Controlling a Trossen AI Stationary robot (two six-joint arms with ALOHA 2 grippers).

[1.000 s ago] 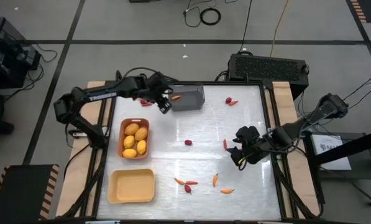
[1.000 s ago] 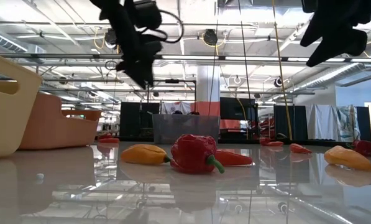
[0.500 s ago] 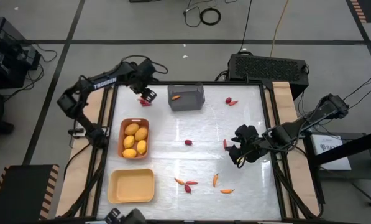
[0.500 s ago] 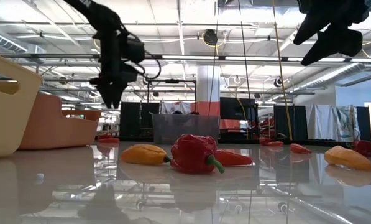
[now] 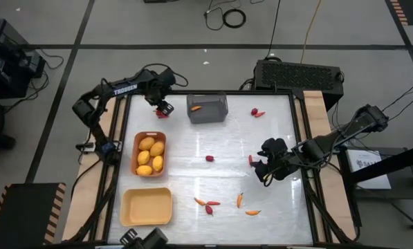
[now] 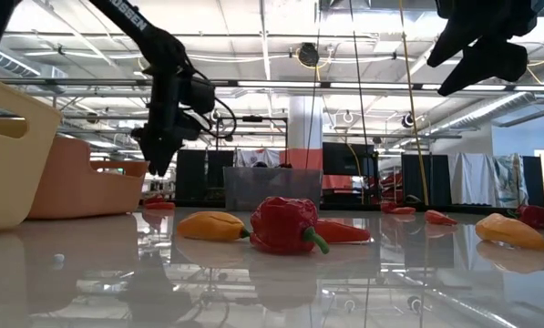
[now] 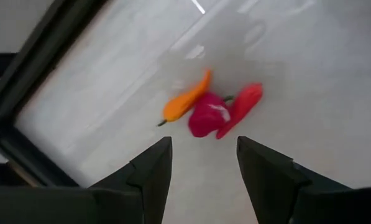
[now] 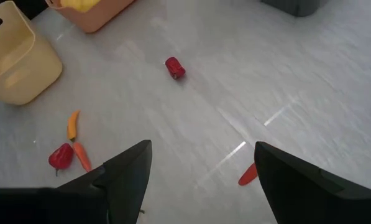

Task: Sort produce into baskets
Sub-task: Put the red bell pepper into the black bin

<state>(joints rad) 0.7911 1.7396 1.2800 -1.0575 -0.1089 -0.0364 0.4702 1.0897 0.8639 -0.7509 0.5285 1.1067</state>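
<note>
Fingers on my left gripper (image 5: 164, 108) are standing spread and empty, hanging over the desk (image 5: 261, 200) at about eleven o'clock, just above a small cluster of one orange chili (image 7: 186, 104) and two red pieces (image 7: 222, 114). On the right gripper (image 5: 260, 168), at about three o'clock, I'm seeing them splayed wide over a red chili (image 8: 248, 175), gripping nothing.

Going by size: the pale yellow tray (image 5: 147, 207) is sitting at seven o'clock, holding nothing I can make out. The orange-brown tray (image 5: 149, 153) is lying at nine o'clock with yellow-orange oval fruits (image 5: 151, 153) inside. The grey bin (image 5: 207, 108) is standing at twelve o'clock with an orange piece showing in it. A red pepper (image 5: 209, 158) is resting near the centre, more small chilies (image 5: 223, 204) are lying scattered around six o'clock, and another red piece (image 5: 257, 112) is sitting at one o'clock.
</note>
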